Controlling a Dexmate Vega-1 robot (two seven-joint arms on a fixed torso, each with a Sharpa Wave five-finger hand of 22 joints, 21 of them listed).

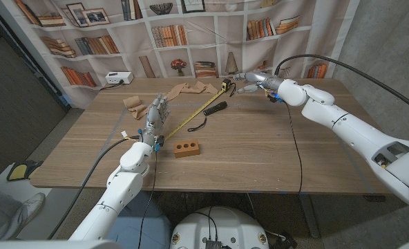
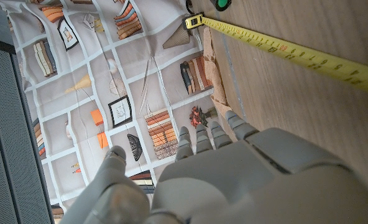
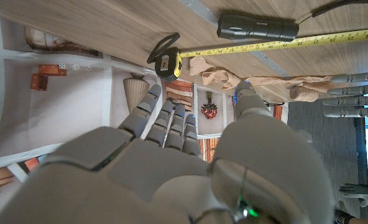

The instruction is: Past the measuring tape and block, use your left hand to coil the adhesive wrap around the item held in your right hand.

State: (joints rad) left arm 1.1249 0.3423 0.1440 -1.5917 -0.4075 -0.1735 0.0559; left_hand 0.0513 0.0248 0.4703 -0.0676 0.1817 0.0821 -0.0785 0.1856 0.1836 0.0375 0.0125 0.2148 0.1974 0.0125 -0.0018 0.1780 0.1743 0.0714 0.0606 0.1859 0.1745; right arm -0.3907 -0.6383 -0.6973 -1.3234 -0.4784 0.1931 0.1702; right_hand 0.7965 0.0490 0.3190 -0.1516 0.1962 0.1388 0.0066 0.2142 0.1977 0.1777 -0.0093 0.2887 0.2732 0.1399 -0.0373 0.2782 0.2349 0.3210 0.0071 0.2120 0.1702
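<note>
The tan adhesive wrap lies unrolled along the table's far side, its roll end at the left; it also shows in the wrist views. A yellow measuring tape runs diagonally from its case toward a brown block. A black flashlight with a strap lies beside the tape. My left hand stands near the wrap's roll end, fingers apart, holding nothing. My right hand hovers by the tape case, fingers spread and empty.
A white box with a cable sits at the far left corner. A black cable crosses the table's right side. A bookshelf-printed backdrop stands behind the table's far edge.
</note>
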